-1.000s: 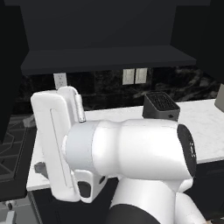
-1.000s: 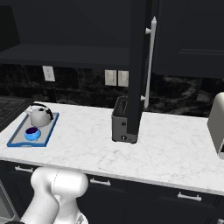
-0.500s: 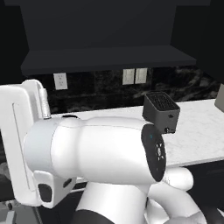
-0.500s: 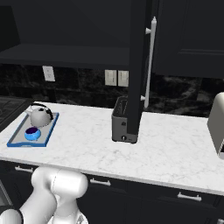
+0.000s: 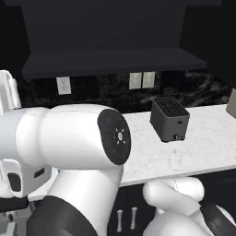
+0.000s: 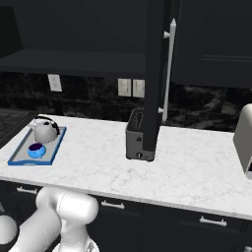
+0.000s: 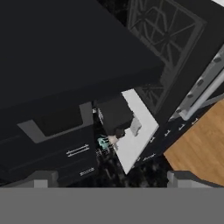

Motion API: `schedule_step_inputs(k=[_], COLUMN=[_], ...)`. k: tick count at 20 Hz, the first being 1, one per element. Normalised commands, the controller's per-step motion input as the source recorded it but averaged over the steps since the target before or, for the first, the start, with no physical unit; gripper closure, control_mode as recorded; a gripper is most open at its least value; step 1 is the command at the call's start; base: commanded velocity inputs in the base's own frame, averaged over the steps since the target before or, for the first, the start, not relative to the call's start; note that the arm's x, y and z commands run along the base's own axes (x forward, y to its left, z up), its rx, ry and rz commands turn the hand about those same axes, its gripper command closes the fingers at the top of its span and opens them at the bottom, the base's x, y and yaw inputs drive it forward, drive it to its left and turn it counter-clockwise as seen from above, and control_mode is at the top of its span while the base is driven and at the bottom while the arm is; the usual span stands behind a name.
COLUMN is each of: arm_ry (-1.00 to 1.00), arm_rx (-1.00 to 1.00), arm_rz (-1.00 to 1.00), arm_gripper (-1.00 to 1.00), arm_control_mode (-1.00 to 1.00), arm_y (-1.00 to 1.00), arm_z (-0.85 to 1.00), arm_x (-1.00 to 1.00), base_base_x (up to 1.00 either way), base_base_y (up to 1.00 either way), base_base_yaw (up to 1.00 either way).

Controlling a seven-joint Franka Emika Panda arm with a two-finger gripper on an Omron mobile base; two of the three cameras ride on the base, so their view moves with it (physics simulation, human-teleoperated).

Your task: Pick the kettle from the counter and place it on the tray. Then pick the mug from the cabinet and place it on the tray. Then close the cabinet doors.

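In the right base view the light-grey kettle stands on the blue-rimmed tray at the counter's left end. The blue mug sits on the same tray, just in front of the kettle. Above, the dark cabinet is open, showing its shelf. One cabinet door stands swung out, edge-on to the camera, with its silver bar handle. My gripper is open with nothing between its fingertips, far from the tray, and a broad dark panel lies before it.
A boxy dark-grey toaster stands mid-counter, partly behind the open door. A light appliance sits at the counter's right end. My white arm bulks close to the left base camera. A stove top and wooden floor lie below the hand.
The arm has swung to the left in the left base view and now covers less of the counter. Kettle, mug, tray and door have stayed put. The jaws stay open.
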Motion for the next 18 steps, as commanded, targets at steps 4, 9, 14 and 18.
schedule_step_inputs(k=[4,9,14,18], arm_ry=[0.0,0.0,0.0,0.0], arm_rx=[0.0,-0.02,-0.01,-0.02], arm_rz=[0.0,0.0,0.0,0.0], arm_gripper=[-1.0,-1.0,-1.0,-1.0], arm_control_mode=[-1.0,-1.0,-1.0,-1.0], arm_y=[0.49,0.42,0.42,0.42], arm_z=[0.0,-0.1,-0.2,-0.27], arm_x=[0.18,0.42,0.58,0.53], base_base_x=[0.0,0.0,0.0,0.0], base_base_y=[0.0,0.0,0.0,0.0], base_base_yaw=[0.0,0.0,0.0,0.0])
